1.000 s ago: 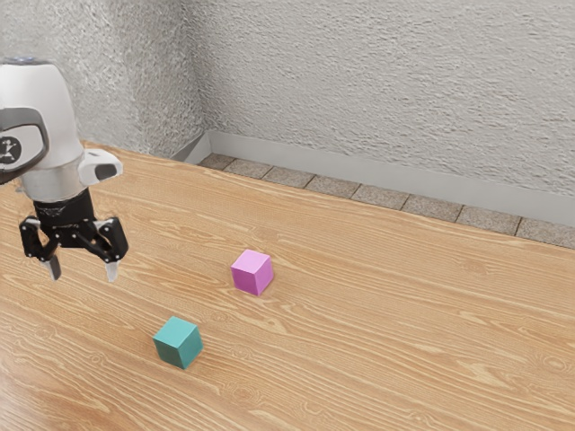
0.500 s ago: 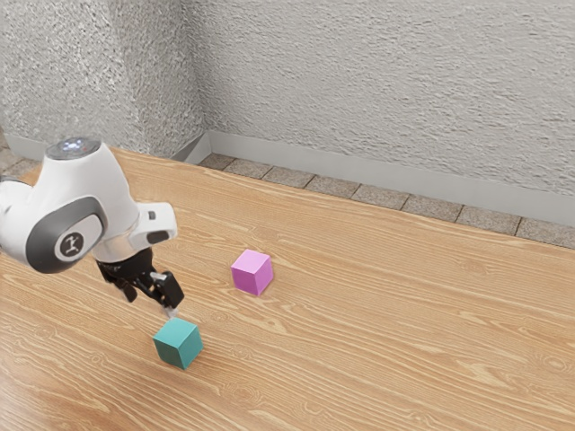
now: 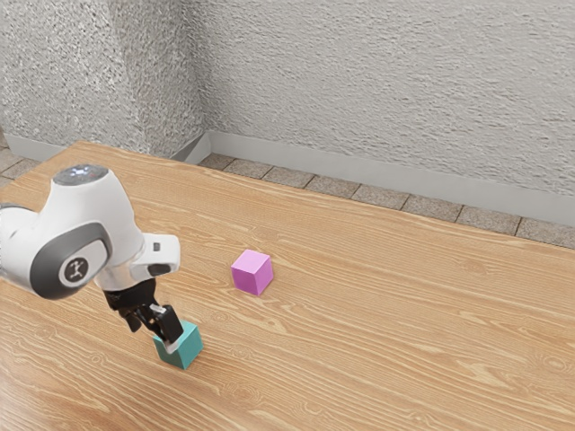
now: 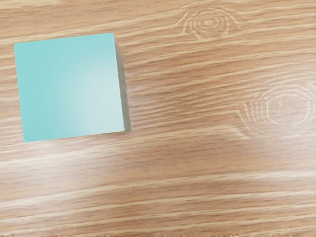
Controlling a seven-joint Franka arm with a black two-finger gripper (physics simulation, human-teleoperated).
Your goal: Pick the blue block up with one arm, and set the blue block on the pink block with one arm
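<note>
Gripper had dropped to blue block, which sat on wooden table, apart from pink block. Spread or closed: could not tell. Block judged rigid, light, smooth; grip opposite flat faces.

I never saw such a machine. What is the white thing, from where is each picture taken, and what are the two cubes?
The white thing is a simulated robot arm; the black gripper is its hand. One picture is from a camera beside the wooden table; the other is from a camera on the hand, looking down at the blue block. On the table lie that block and a pink block, apart. The gripper is low at the blue block, which rests on the table, unlifted.
</note>
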